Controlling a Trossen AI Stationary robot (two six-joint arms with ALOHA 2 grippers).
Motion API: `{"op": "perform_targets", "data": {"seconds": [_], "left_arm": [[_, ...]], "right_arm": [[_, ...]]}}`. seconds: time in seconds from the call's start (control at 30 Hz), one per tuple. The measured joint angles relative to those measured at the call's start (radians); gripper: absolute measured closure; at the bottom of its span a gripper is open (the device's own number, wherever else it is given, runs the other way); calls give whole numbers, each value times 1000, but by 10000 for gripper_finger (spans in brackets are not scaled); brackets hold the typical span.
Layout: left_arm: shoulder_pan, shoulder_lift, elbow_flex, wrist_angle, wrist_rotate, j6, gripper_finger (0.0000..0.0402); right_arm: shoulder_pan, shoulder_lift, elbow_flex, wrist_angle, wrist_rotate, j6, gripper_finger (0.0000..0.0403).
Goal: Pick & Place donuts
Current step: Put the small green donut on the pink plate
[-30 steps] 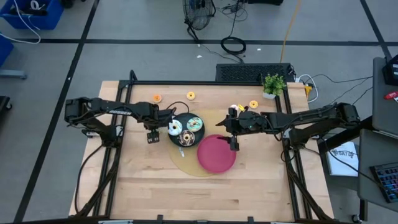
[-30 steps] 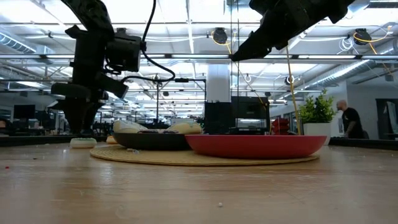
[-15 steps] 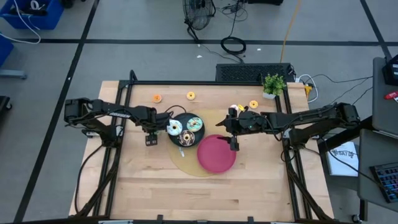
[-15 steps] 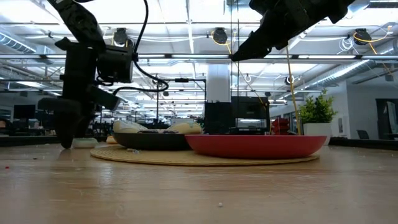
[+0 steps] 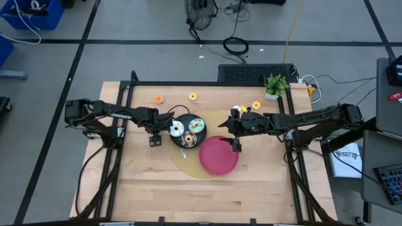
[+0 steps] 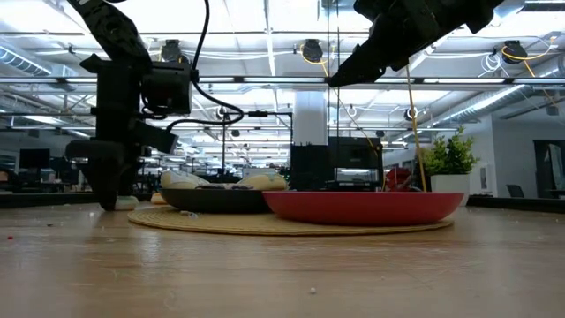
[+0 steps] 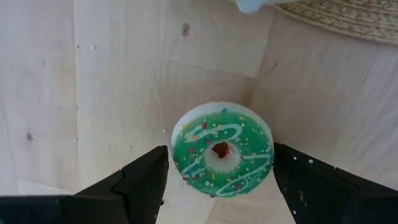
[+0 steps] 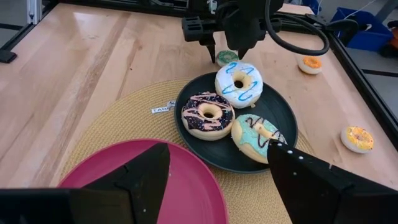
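A green-iced donut point(image 7: 222, 149) with white drizzle lies flat on the wood just left of the woven mat. My left gripper point(image 7: 221, 171) is open and down at the table point(image 6: 108, 190), one finger on each side of that donut point(image 6: 126, 202). In the high view the left gripper point(image 5: 154, 138) hides it. The black plate point(image 8: 283, 115) holds three donuts: white with blue drizzle point(image 8: 239, 84), pink with brown point(image 8: 208, 114) and teal point(image 8: 261, 134). My right gripper point(image 8: 219, 152) hangs open above the red plate point(image 5: 218, 155), near its far rim. My left gripper comes from above, pointing down, with its fingertips point(image 7: 158, 168) right at the green donut's outer rim point(image 7: 177, 146) on two opposite sides. I cannot tell whether they touch it. The donut lies flat on the table.
Loose donuts lie along the table's far side: orange point(image 5: 158, 98), yellow point(image 5: 193, 96), orange point(image 5: 255, 105) and a pale one point(image 5: 237, 110) beside the right arm. A potted plant point(image 5: 275, 85) stands at the far right corner. The round woven mat point(image 5: 182, 164) lies under both plates.
My left gripper has come down to the table and shifted slightly toward the left edge, and now stands around the green donut that lay clear of it a second ago. The donut has stayed in place.
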Motion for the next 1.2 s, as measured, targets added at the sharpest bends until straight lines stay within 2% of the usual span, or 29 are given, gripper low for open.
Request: {"op": "perform_targets", "data": {"seconds": [0.23,0.33,0.63,0.83,0.97,1.1,1.2], "left_arm": [[0,0,0,-8,1,-20,117],[0,1,0,-8,3,-20,131],[0,2,-1,4,0,-29,253],[-4,-11,27,-37,35,-70,302],[-32,-60,62,-88,42,-70,310],[-77,-120,114,-137,7,-108,311],[-123,-149,166,-150,-33,-150,311]], "right_arm": [[0,0,0,0,0,0,145],[0,0,0,0,0,0,145],[0,0,0,0,0,0,145],[0,0,0,0,1,0,145],[0,0,0,2,1,1,145],[0,0,0,27,0,26,145],[0,1,-21,120,-1,27,145]]}}
